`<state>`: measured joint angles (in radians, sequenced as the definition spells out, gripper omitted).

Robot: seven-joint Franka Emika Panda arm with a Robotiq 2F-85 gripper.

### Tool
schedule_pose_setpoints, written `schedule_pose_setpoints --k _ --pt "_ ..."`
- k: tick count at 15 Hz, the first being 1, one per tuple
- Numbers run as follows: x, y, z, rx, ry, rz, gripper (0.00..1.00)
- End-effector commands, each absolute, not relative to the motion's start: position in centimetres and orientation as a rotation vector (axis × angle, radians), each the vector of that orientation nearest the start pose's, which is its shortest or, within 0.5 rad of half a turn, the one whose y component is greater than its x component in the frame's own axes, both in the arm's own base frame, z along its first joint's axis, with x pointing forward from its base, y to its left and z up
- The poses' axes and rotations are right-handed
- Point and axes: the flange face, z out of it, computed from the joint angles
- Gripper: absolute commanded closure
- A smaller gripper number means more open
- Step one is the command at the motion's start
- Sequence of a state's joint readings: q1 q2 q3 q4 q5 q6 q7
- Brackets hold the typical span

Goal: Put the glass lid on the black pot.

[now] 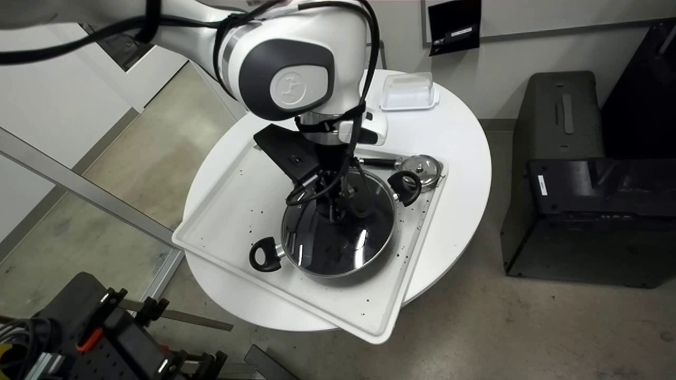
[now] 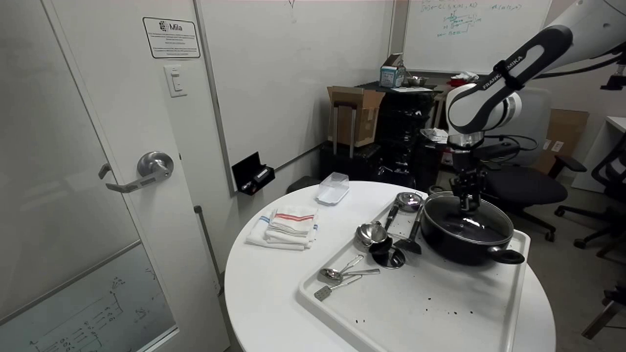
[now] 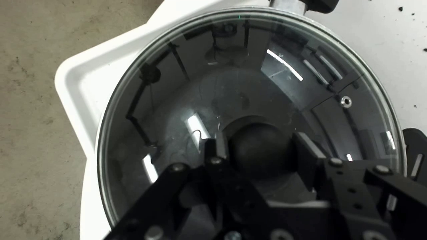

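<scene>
Lid (image 3: 230, 83) on pot (image 2: 450, 250) — pot on tray (image 2: 406, 298) — tray, towels (image 2: 292, 226) on table (image 2: 264, 288).

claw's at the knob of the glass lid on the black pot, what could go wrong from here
First, the claw straddles the black knob; whether it grips is hard to tell, but rising while pinching might pull the glass lid off the black pot.
Second, a sideways drag could slide the pot over the white tray, whose corner juts past the edge of the round table.
</scene>
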<state>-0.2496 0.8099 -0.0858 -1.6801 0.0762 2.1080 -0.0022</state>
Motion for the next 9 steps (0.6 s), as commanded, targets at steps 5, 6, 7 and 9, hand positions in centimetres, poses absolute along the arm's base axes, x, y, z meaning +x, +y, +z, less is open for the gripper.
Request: schedule_pose_setpoints --k 5,6,7,9 --pt "58.91 -19.66 11.71 -2.938 0.594 0.589 0.75" --pt "58.88 -19.64 11.73 -2.935 0.595 0.593 0.75" --pt "58.86 -19.64 11.75 -2.933 0.596 0.596 0.75" --pt "58.72 -19.58 11.68 -2.926 0.601 0.603 0.75"
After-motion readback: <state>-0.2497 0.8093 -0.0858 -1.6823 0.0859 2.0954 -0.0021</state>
